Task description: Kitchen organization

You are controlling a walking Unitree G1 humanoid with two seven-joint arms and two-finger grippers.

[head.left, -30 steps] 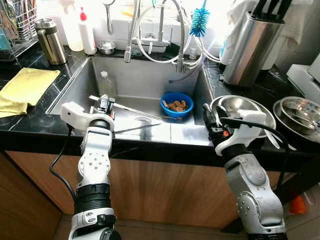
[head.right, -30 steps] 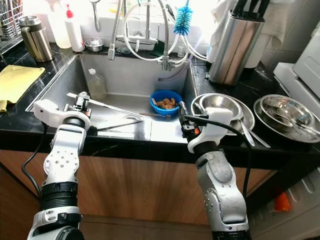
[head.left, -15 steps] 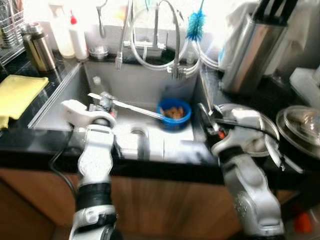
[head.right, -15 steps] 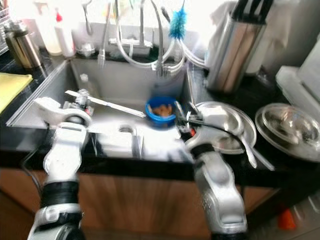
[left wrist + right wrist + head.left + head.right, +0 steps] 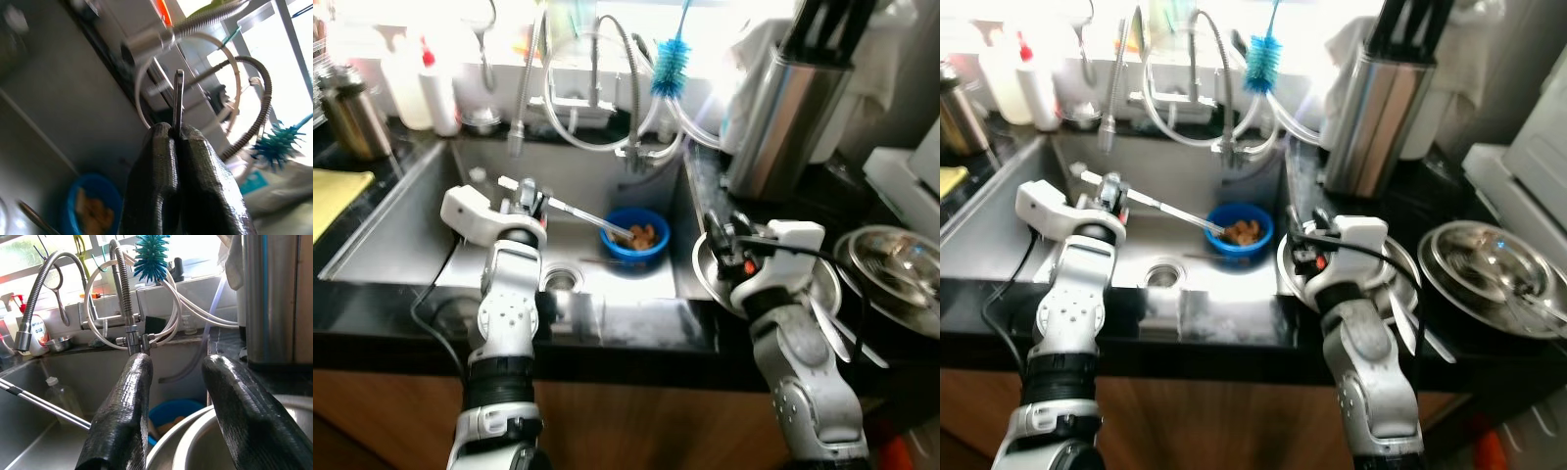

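Utensil (image 5: 576, 210), a thin, flat, silvery metal piece with a long handle, is pinched in the left gripper (image 5: 530, 197), whose 2 black fingers (image 5: 161, 171) are pressed tight on it, so that its narrow edge stands out between them in the left wrist view (image 5: 178, 100); what kind of utensil it is cannot be told. From the head it slants over the steel sink (image 5: 401, 230) toward 4 o'clock from the gripper, its far end reaching the rim of the blue bowl (image 5: 634, 235), which sits on the sink floor with brownish scraps in it. At 12 o'clock from the bowl stand the coiled faucet hoses (image 5: 597, 88) and a blue bottle brush (image 5: 672, 61). The right gripper (image 5: 717, 235) hovers at 3 o'clock from the bowl, its 2 fingers (image 5: 122, 411) spread apart, above the rim of a steel bowl (image 5: 822, 289) on the black counter. At 12 o'clock from that bowl is a steel knife block (image 5: 781, 117); at 3 o'clock lie more steel dishes (image 5: 891, 274). A red-capped bottle (image 5: 437, 93) stands at the sink's far left corner; no writing can be read on anything, the head views being blurred
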